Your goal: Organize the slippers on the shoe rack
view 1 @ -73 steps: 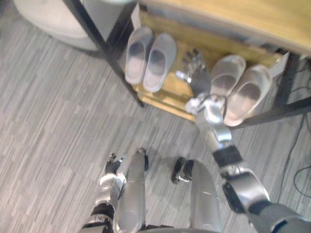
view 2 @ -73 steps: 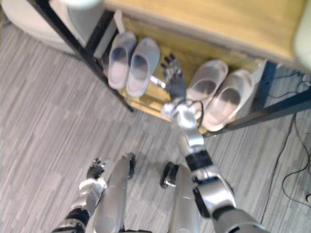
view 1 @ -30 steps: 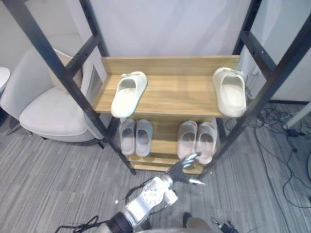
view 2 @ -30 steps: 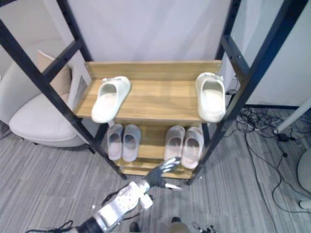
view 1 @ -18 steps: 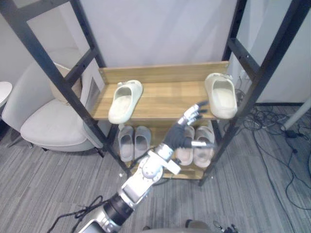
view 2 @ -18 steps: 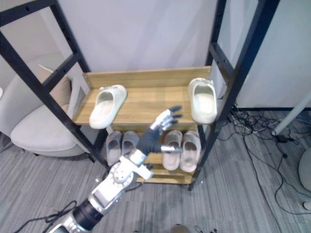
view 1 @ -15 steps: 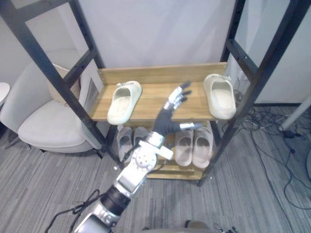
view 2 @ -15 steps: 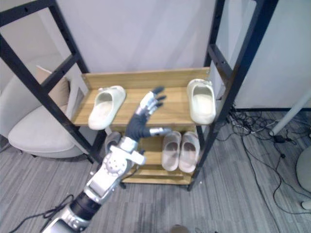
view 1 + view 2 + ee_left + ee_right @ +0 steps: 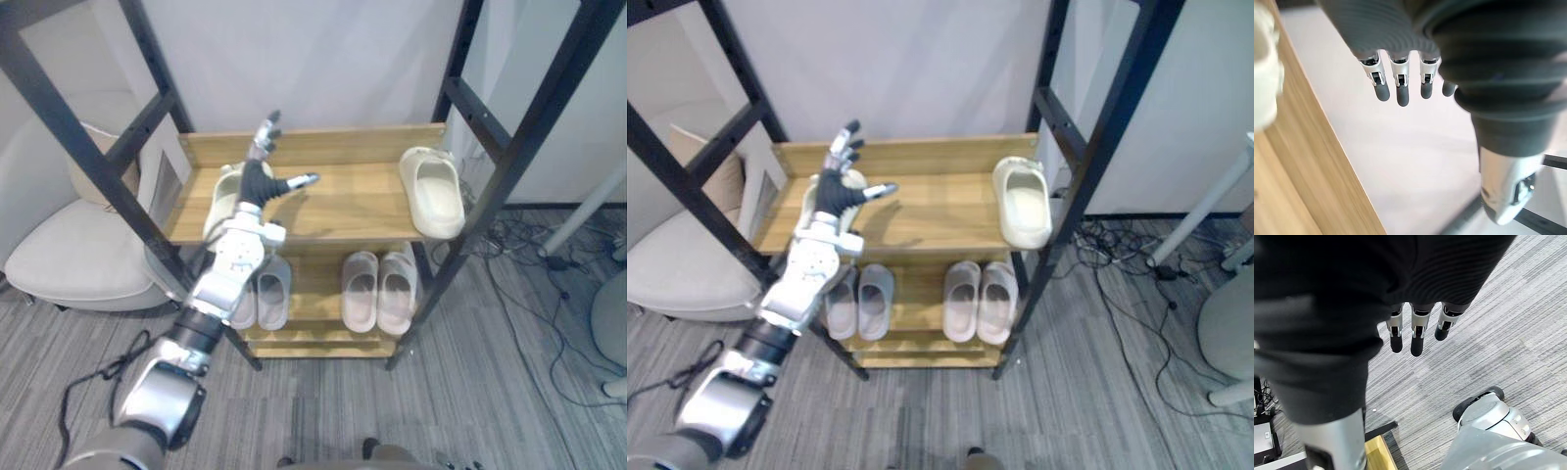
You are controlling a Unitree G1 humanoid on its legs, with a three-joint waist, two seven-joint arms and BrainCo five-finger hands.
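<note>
- A pale padded chair (image 9: 69, 257) sits left.
- Your left hand (image 9: 258, 182), fingers spread and empty, hovers over the left cream slipper (image 9: 219, 202) on the smooth wooden top shelf (image 9: 343, 201).
- Bare wood lies open up to the right cream slipper (image 9: 432, 192) at the edge.
- Grey pair (image 9: 274, 292) and pinkish pair (image 9: 379, 291) sit below.
- Your right hand (image 9: 1417, 340) hangs straight-fingered, empty, over striped floor (image 9: 1508, 308).

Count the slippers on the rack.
6. Upper shelf: left cream slipper, partly behind the robot hand, and right cream slipper. Lower shelf: grey pair, pinkish pair.
</note>
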